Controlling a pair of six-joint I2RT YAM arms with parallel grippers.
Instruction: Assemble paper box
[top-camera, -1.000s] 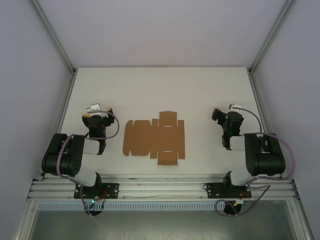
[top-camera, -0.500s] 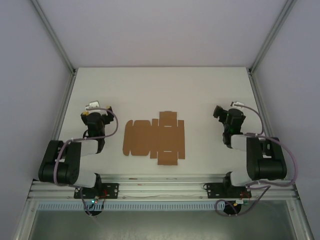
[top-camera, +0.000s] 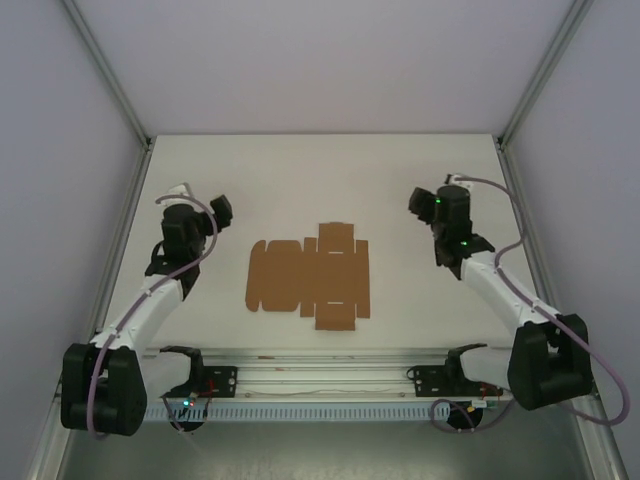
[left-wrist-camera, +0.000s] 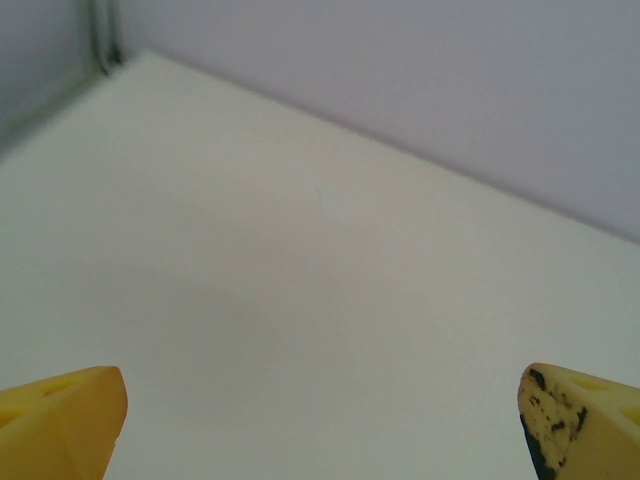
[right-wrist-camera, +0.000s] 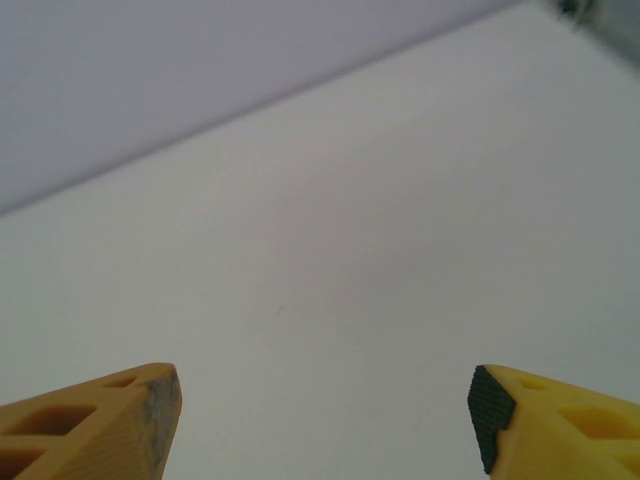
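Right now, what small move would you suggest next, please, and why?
Probably bring the left gripper in toward the paper box's left end: it lies flat and unfolded between the arms, untouched, and both that gripper and the right gripper are open, empty, off to its sides.

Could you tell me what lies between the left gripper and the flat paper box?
Just bare white table, as the top view shows; the left gripper is well apart from the paper box.

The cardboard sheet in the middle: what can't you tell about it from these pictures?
Top view: the paper box is too small to show fold lines clearly.
Its underside is hidden against the table.
Wrist views: left gripper and right gripper fingers are cut off by the bottom edge.
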